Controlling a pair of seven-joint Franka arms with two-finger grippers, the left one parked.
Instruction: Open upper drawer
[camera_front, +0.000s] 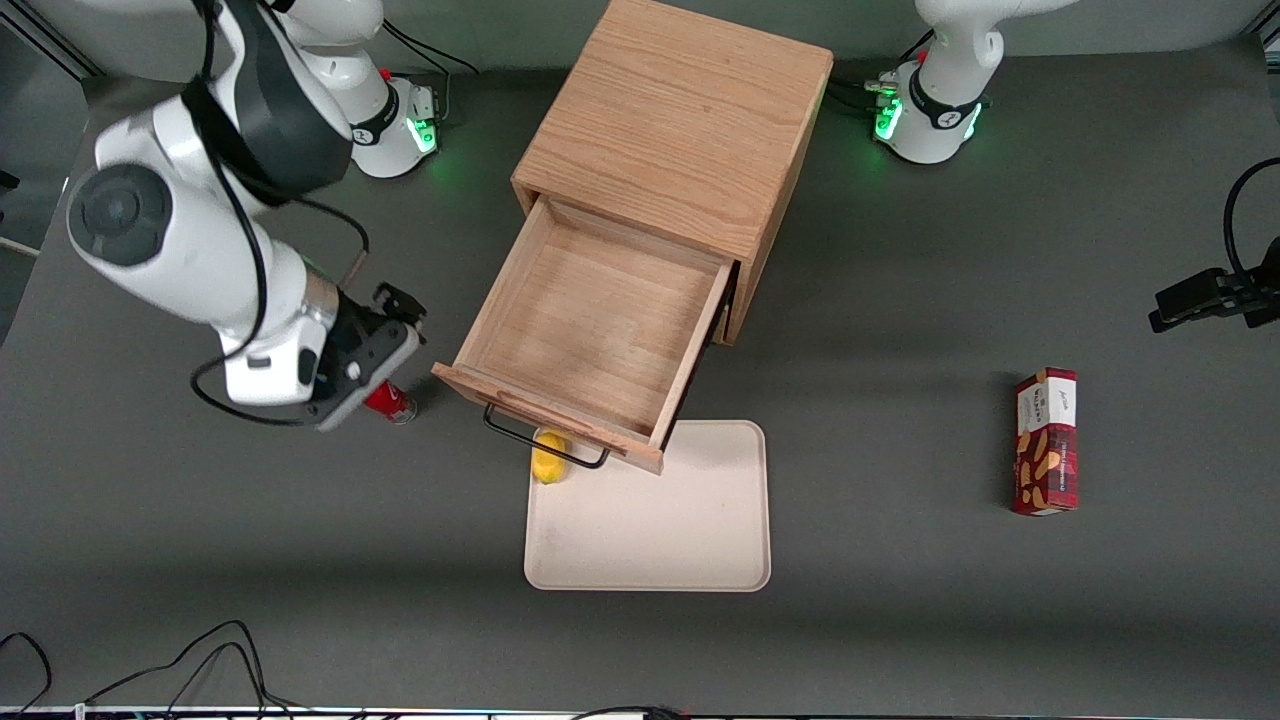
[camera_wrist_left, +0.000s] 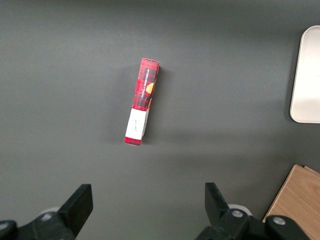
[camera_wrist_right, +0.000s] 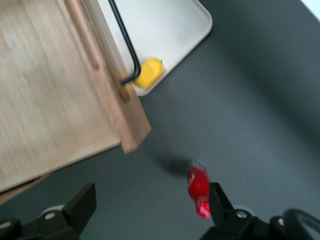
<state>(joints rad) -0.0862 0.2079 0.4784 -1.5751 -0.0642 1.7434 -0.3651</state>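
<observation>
Matte table (camera_front: 900, 600), oak upper drawer (camera_front: 590, 320) (fingers (camera_wrist_right: 80, 205) beside)

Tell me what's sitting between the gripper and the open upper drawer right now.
Only bare table: in the right wrist view the gripper, fingers open, hangs beside the upper drawer. The red bottle stands by one finger, off that line.

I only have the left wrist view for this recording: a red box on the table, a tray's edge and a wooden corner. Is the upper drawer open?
Observer: Yes. In the front view the upper drawer is pulled far out of the cabinet, and its tray holds nothing.
Operator: Where is the working gripper?
Observer: The gripper is open, off the handle, above the table beside the drawer's front corner, toward the working arm's end.
Operator: Anything near it?
Observer: A small red bottle lies close to one fingertip.
Operator: Is the tray bare?
Observer: No, a yellow fruit sits on the tray under the handle.
</observation>
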